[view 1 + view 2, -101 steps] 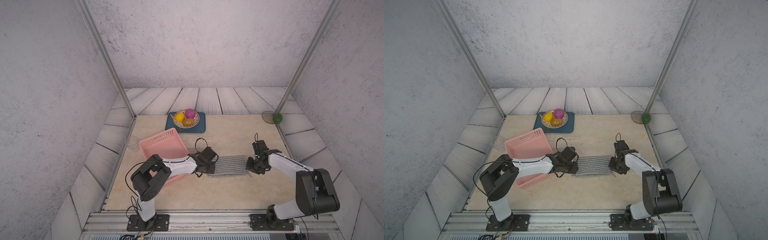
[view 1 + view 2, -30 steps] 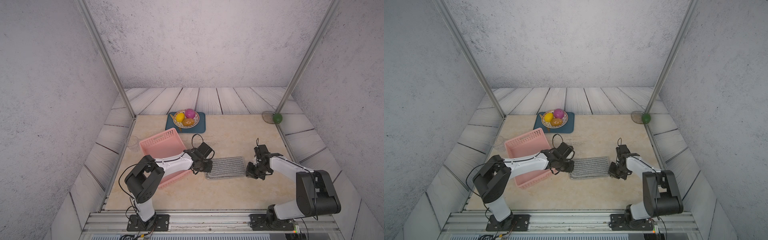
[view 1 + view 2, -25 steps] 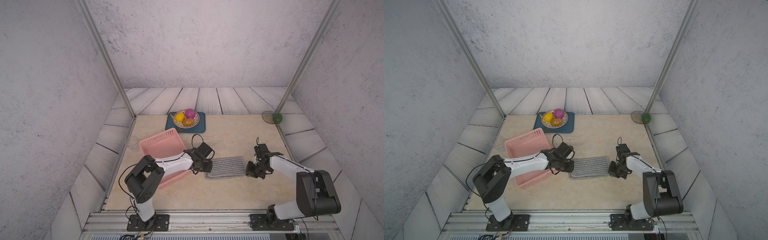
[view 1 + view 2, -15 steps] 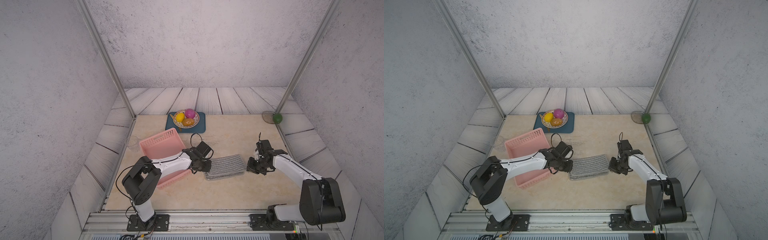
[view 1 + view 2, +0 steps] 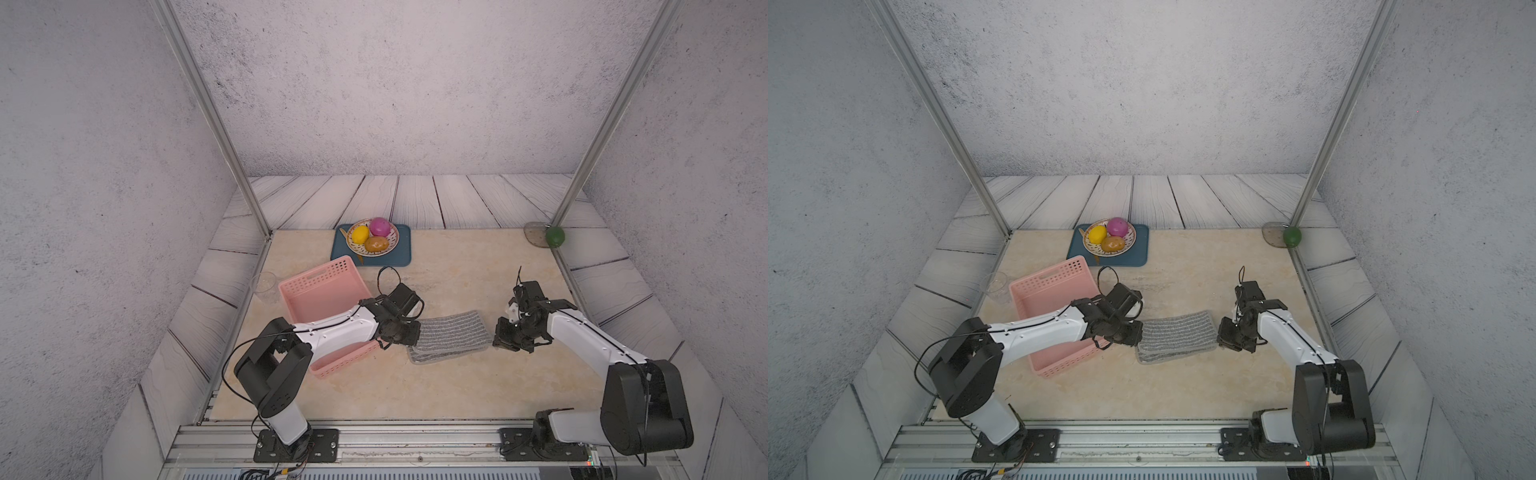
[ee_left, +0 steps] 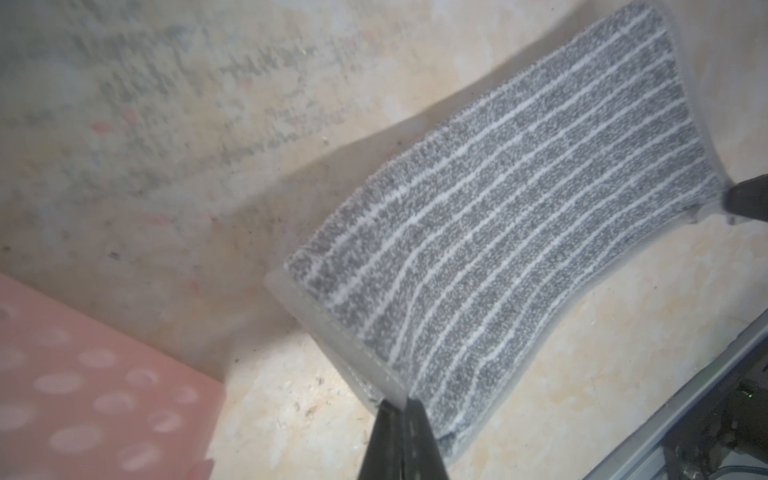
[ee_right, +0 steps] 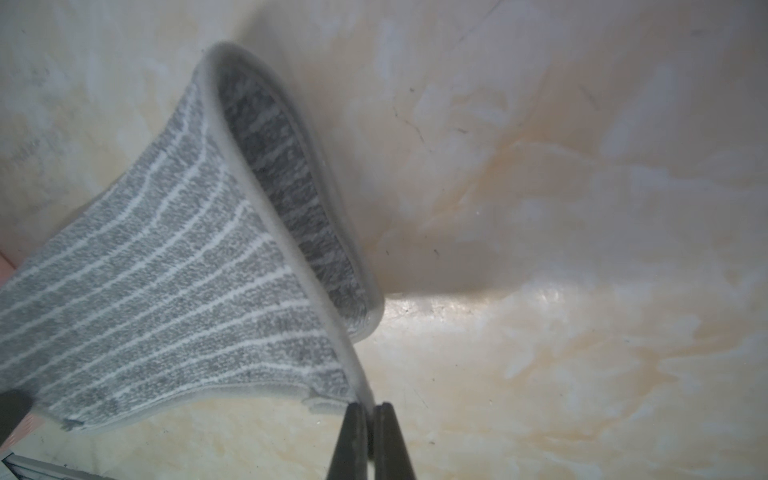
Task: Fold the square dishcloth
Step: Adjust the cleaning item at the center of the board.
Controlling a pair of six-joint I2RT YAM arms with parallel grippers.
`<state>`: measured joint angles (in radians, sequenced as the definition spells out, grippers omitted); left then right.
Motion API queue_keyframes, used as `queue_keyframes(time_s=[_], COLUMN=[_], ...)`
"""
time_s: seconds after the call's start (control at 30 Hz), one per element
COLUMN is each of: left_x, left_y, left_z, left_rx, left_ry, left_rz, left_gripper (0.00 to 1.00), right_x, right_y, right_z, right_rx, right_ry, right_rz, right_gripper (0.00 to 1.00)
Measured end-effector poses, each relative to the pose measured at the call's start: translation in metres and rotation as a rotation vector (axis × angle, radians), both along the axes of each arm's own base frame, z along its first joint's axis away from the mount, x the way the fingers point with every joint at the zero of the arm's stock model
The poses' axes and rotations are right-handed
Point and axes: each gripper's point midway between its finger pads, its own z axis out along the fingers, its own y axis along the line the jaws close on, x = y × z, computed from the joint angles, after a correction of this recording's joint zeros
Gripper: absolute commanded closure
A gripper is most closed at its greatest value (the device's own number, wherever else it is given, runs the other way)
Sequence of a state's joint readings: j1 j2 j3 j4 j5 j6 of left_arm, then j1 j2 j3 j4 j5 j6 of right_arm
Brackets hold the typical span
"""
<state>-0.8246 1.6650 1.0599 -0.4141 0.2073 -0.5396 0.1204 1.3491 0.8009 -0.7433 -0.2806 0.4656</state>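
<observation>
- Left pincer point(image 6: 401, 409) clenched on the 9 o'clock edge of the square dishcloth point(image 5: 451, 334); right pincer point(image 7: 370, 411) clenched on its 3 o'clock corner.
- It lies on the counter point(image 5: 457, 395), at 3 o'clock from the pink basket point(image 5: 318, 278), doubled into a rectangle. One fold looks made; the arched top layer is not yet flattened or released.
- Nubby grey terry, thin white stripes, pale hem, rounded corners.

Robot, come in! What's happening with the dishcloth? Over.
Left gripper, right gripper: shut on the square dishcloth. Cloth doubled, top layer raised. Pink basket near left arm.
</observation>
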Motion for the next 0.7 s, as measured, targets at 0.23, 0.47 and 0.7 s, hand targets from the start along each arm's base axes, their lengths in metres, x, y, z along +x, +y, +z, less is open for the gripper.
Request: queue_keyframes(time_s=[0.23,0.47,0.7], left_x=[-0.006,-0.008,-0.011], left_y=[0.006,0.005,0.002], left_z=[-0.015,-0.03,-0.034], left_rx=[0.023,0.047,0.067], left_ry=[0.03,0.05,0.04], left_rz=[0.004,-0.001,-0.013], left_gripper=[1.0,0.98,0.9], right_x=[0.0,0.001,0.002], right_y=[0.001,0.002,0.002], right_z=[-0.007,-0.022,-0.032], right_rx=[0.004,0.005,0.003], right_ry=[0.016,0.043,0.063], right_rz=[0.001,0.001,0.0], right_gripper=[1.0,1.0,1.0])
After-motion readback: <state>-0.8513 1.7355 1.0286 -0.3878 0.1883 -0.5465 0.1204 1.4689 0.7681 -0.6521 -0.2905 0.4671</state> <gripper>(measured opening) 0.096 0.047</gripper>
